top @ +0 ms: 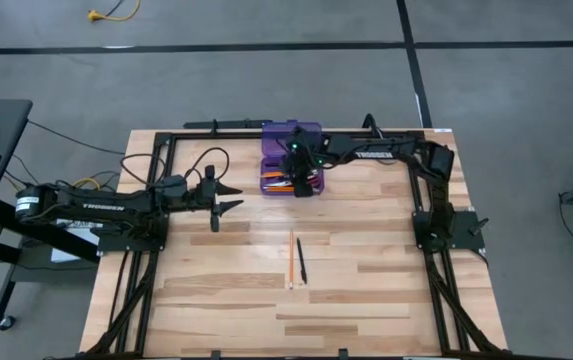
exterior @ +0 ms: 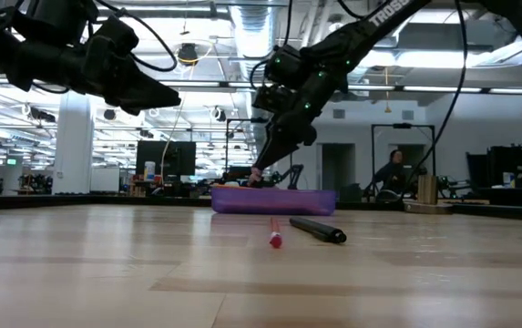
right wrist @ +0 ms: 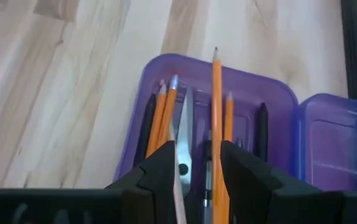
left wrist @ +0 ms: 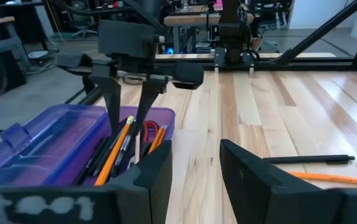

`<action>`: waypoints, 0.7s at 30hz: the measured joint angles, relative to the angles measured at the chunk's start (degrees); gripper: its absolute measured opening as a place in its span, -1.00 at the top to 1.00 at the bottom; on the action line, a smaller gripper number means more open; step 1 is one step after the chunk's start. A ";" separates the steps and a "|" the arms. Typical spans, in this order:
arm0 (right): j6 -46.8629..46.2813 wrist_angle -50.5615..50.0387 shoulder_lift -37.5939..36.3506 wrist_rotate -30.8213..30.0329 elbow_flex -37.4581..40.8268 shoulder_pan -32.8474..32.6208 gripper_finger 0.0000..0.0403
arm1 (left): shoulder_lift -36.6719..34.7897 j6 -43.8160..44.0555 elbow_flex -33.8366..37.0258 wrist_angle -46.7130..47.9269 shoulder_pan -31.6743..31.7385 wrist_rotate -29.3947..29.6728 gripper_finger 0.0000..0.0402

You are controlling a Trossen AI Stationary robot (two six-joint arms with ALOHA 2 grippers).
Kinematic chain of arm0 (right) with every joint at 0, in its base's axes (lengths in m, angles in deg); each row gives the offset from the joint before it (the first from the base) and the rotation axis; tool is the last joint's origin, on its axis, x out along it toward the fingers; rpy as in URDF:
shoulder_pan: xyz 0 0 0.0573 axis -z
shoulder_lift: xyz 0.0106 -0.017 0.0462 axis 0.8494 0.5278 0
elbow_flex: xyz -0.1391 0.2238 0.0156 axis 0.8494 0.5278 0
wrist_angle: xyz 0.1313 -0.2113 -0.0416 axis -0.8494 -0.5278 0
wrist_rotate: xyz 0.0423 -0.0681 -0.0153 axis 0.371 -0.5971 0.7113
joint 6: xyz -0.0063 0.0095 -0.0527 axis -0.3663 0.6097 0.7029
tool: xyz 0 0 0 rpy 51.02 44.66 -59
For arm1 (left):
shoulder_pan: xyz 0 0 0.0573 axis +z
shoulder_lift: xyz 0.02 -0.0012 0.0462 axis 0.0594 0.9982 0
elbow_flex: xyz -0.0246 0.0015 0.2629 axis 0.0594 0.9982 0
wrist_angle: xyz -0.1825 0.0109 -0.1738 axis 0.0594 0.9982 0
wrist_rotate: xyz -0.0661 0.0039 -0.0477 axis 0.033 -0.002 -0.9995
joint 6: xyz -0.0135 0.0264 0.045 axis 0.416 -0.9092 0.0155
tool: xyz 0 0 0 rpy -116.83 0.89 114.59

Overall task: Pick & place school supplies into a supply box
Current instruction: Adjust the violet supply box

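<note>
A: What's biggest here?

B: The wooden table (top: 366, 290). The left arm (top: 96, 208) lies at its 9 o'clock edge. The right arm (top: 386, 152) reaches from 3 o'clock across to 12.

A: And the case?

B: The purple case (top: 291, 132) sits at the table's 12 o'clock edge with its lid open.

A: The claws?

B: The right claw (right wrist: 198, 146) is just above the case's tray. Its fingers are spread wider than the long pencil (right wrist: 216, 112) standing between them, so it isn't pinching anything. The left claw (top: 238, 197) is spread too and is empty, well apart from the case.

A: What's packed?

B: Other pencils (right wrist: 164, 118), scissors (right wrist: 185, 124) and a dark pen (right wrist: 262, 130).

A: Anything outside?

B: A loose pencil (top: 291, 260) and a loose pen (top: 302, 260) lie side by side near the table's middle, toward 6 o'clock from the case.
</note>
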 joint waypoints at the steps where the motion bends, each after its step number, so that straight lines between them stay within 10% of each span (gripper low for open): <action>1: 0.00 0.03 0.23 0.00 -0.01 0.08 0.39 | 0.00 0.02 0.00 0.02 0.00 -0.02 0.38; 21: -0.67 1.39 2.58 -0.20 -0.02 1.45 0.39 | 0.00 1.54 0.00 0.06 -0.02 -0.08 0.38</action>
